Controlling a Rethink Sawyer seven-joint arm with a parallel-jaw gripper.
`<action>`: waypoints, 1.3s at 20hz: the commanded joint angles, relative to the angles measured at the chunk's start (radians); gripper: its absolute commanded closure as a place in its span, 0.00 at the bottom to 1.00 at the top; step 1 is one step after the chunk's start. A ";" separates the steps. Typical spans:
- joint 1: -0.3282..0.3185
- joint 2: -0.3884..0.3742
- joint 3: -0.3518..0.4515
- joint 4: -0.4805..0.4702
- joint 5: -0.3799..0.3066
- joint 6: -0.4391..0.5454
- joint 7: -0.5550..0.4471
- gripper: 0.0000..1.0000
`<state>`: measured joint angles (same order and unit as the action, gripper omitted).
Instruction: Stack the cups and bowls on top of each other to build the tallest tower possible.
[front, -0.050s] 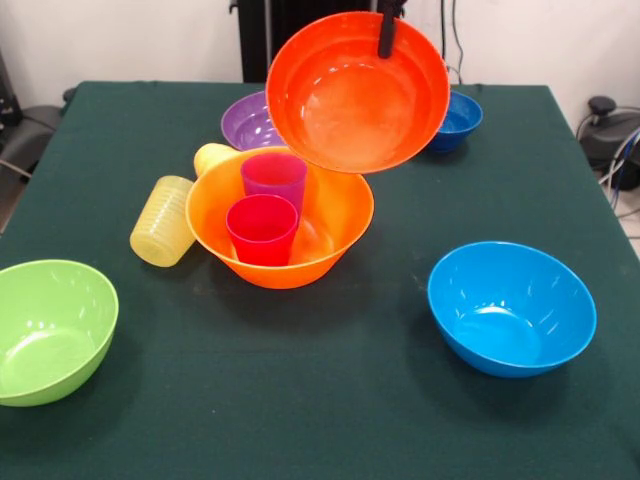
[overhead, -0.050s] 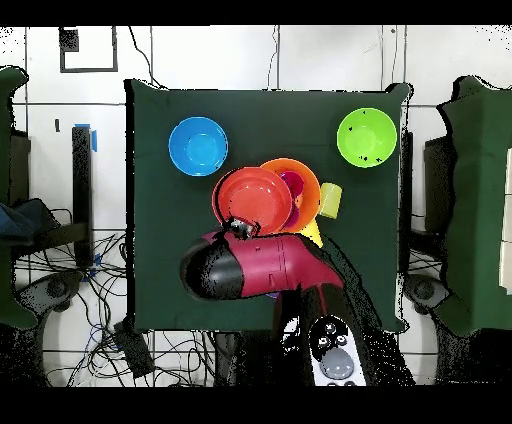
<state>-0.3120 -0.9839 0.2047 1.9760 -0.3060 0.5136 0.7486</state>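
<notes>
Above the orange-yellow bowl (front, -0.050s: 280, 225), the end effector (front, -0.050s: 388, 30) is gripping the red-orange bowl (front, -0.050s: 357, 92) by its upper rim, and the bowl is hanging steeply tilted with its opening facing the front camera. You are risking three faults here. First, the red-pink cup (front, -0.050s: 262, 228) and the purple cup (front, -0.050s: 274, 177) are standing upright inside the orange-yellow bowl, so a lowered bowl is likely to land on their rims, rock, and tip them. Second, a single-edge rim grip is inviting slippage or swing. Third, the ribbed pale yellow cup (front, -0.050s: 163, 220) is lying on its side on the counter (front, -0.050s: 330, 400), against the base bowl, and any nudge is likely to roll it away.
</notes>
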 joint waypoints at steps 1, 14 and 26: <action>0.002 0.029 -0.027 -0.084 0.057 0.122 0.235 1.00; -0.039 0.009 -0.014 -0.135 0.080 0.215 0.184 1.00; -0.115 0.051 0.042 -0.126 0.074 0.136 0.134 1.00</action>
<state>-0.3954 -0.9823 0.1827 1.8860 -0.2435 0.6235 0.7974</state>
